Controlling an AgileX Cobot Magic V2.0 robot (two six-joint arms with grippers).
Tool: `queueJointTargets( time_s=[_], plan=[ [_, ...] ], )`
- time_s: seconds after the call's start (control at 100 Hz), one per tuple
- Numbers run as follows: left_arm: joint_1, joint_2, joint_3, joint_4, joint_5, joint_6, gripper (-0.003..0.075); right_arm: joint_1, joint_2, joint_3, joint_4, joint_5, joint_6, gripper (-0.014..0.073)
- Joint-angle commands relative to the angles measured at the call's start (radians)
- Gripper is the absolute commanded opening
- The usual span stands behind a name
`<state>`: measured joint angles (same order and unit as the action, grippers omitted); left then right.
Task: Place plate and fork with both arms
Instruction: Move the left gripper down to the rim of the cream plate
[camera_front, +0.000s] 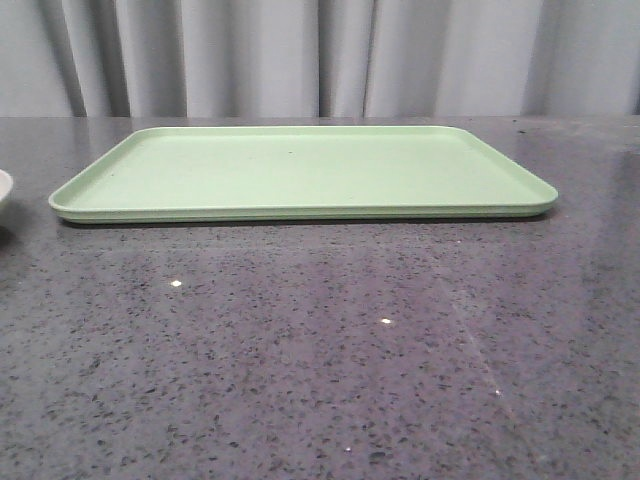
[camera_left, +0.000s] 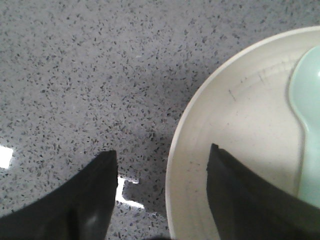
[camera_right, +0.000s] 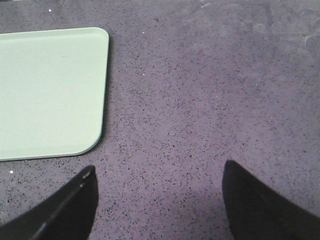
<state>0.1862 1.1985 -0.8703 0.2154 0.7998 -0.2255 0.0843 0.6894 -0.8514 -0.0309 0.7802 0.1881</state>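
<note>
- The green tray (camera_front: 300, 170) lies flat on the dark speckled table (camera_front: 320, 350), across the far middle of the front view, its long side toward the camera.
- Nothing rests on the tray surface that shows.
- Grey curtains (camera_front: 320, 55) hang behind the table's far edge.
- In the front view only a pale sliver of the plate (camera_front: 3, 190) shows, at 9 o'clock from the tray and apart from it, cut by the picture edge.
- Neither arm shows in the front view.
- In the left wrist view the plate (camera_left: 240, 125) is cream with faint dark specks and a raised rim, sitting on the table.
- A pale blue-green spoon (camera_left: 307, 115) lies inside the plate, its round head up toward the rim; its handle runs off the picture edge.
- The left gripper (camera_left: 162, 165) is part open and holds nothing: one finger (camera_left: 85, 200) is over bare table outside the plate, the other (camera_left: 250, 200) is over the plate's inside, so the rim sits between them. Whether either finger touches anything I cannot tell.
- The spoon lies just beside the inner finger.
- The right gripper (camera_right: 160, 192) is spread wide and empty, both dark tips over bare table.
- In the right wrist view a rounded tray corner (camera_right: 50, 90) lies near one tip, not touching it.
- The fork is not in any view.
- Small bright light spots reflect off the tabletop.
</note>
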Motion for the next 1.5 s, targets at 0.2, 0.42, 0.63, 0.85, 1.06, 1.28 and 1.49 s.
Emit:
queueJointTargets(
  time_s=[0.2, 0.42, 0.63, 0.85, 1.06, 1.28, 1.49],
  plan=[
    [0.003, 0.063, -0.034, 0.008, -0.039, -0.011, 0.0399, -0.006, 0.003, -0.036, -0.010, -0.062, -0.011, 0.0527],
    [0.003, 0.093, -0.034, 0.003, -0.030, -0.011, 0.0378, -0.006, 0.003, -0.036, -0.010, -0.062, -0.011, 0.0527],
    [0.003, 0.097, -0.034, 0.003, -0.030, -0.011, 0.0251, -0.006, 0.003, -0.036, -0.010, -0.062, -0.011, 0.0527],
    [0.003, 0.097, -0.034, 0.003, -0.022, -0.011, 0.0060, -0.006, 0.003, -0.036, -0.010, -0.062, -0.011, 0.0527],
    [0.003, 0.097, -0.034, 0.003, -0.020, -0.011, -0.0020, -0.006, 0.003, -0.036, -0.010, -0.062, -0.011, 0.0527],
    [0.003, 0.094, -0.034, -0.025, -0.018, -0.009, -0.0020, -0.006, 0.003, -0.036, -0.010, -0.062, -0.011, 0.0527],
    [0.003, 0.063, -0.034, -0.117, 0.000, 0.068, -0.0020, -0.006, 0.003, -0.036, -0.010, -0.062, -0.011, 0.0527]
  ],
)
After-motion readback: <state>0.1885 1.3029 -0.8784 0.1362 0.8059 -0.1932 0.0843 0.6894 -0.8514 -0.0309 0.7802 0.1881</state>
